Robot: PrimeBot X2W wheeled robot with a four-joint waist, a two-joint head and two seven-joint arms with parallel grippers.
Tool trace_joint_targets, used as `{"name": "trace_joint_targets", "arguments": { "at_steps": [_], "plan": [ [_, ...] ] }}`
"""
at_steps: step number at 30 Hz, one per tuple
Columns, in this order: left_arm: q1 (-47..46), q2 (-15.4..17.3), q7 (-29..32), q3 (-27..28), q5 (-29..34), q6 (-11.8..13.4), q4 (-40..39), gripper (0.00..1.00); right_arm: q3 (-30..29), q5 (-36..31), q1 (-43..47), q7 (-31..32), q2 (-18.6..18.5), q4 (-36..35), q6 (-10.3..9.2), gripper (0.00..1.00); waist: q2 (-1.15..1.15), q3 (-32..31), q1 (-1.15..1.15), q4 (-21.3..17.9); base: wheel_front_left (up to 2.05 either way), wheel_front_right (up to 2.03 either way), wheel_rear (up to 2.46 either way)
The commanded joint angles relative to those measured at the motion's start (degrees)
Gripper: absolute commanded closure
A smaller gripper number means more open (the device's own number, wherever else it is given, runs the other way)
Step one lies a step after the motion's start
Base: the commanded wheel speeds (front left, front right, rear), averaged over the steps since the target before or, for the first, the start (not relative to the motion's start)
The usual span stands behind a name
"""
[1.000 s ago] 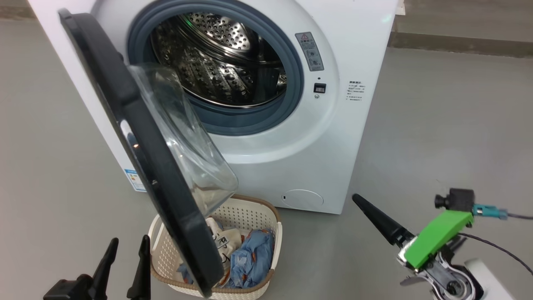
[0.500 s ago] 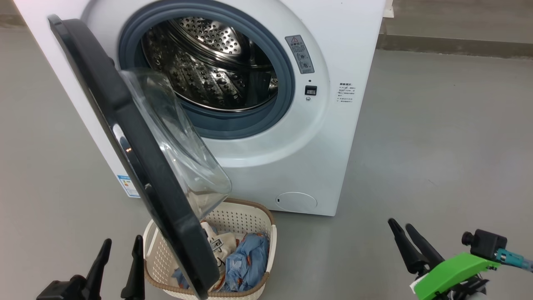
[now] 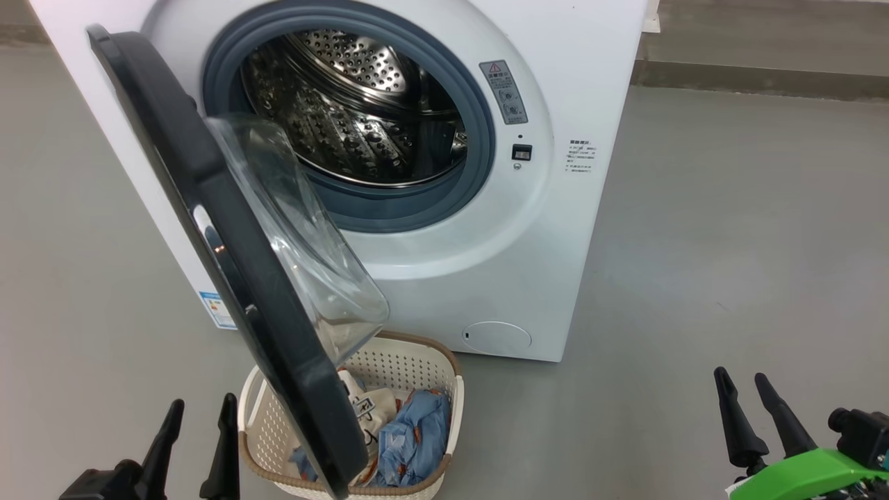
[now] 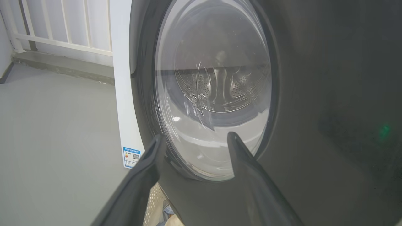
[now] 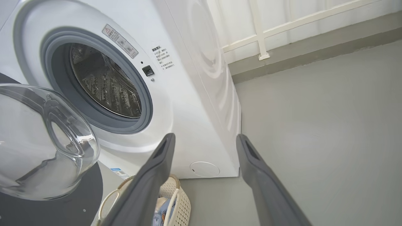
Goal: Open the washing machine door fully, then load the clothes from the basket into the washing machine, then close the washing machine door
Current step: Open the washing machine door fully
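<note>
Two claws, both spread wide, nothing in either.

Head view: left gripper (image 3: 203,401) sits lower left, just beside the basket (image 3: 455,389), on the outer side of the washing machine door (image 3: 208,201). Right gripper (image 3: 740,375) is lower right, well apart from the washing machine (image 3: 549,243). Door stands roughly half open, hinged on the left, with its lower edge hanging over the left part of the basket. All the clothes (image 3: 417,437) lie in the basket: blue one on the right, cream one against the door edge. The steel drum (image 3: 361,104) looks empty.

Left wrist view: fingers aim at the door's outer face, tips framing the lower part of the glass bowl (image 4: 213,94). Touching or not, can't tell. Blue label sticker (image 4: 132,157) is on the washer's front, off to the left.

Right wrist view: fingers point at the washer's lower right corner, with the filter cap (image 5: 204,169) between them. Glass bowl bulges in from the left, basket below.

Judgement: the door-opening step isn't finished. Risks:
- Going for the clothes now likely puts an arm into the bowl or rim, since the door overhangs the basket.
- Pushing the outer face would swing the door shut, not open.
- The rim is glossy, so fingers can slip off.
- A door swung hard could clip the basket and shift it.
</note>
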Motion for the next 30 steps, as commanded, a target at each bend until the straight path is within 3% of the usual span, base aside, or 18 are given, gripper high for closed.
{"name": "trace_joint_targets", "arguments": {
  "at_steps": [1,10,24,26,30],
  "plan": [
    [-0.99,1.03,-0.37,1.90,0.07,-0.10,-1.00,0.00,-0.66,-3.32,0.47,-0.76,0.26,-2.59,0.50,0.00,0.00,-0.02,0.00,0.19,0.00,0.00,0.00],
    [-1.37,0.83,-0.37,1.73,0.24,-0.10,-0.90,0.00,-5.72,-18.30,4.07,-0.76,3.74,-6.75,0.50,0.00,0.00,0.22,0.00,0.78,0.00,0.00,0.00],
    [-1.58,0.42,-0.37,2.10,0.33,-0.10,-0.12,0.00,-7.02,-23.78,5.76,-0.76,5.56,-5.60,0.50,0.00,0.00,0.20,0.00,1.03,0.00,0.00,0.00],
    [-2.04,-0.28,-0.37,3.74,0.06,-0.10,-0.52,1.00,-7.00,-23.94,5.76,-0.76,5.59,-5.69,0.50,0.00,0.00,0.12,0.00,1.06,0.00,0.00,0.00],
    [-3.24,-1.96,-0.37,8.13,0.17,-0.10,-5.00,1.00,-7.11,-24.37,6.04,-0.76,5.64,-6.04,0.50,0.00,0.00,-0.07,0.00,1.41,0.00,0.00,0.00]
  ]
}}
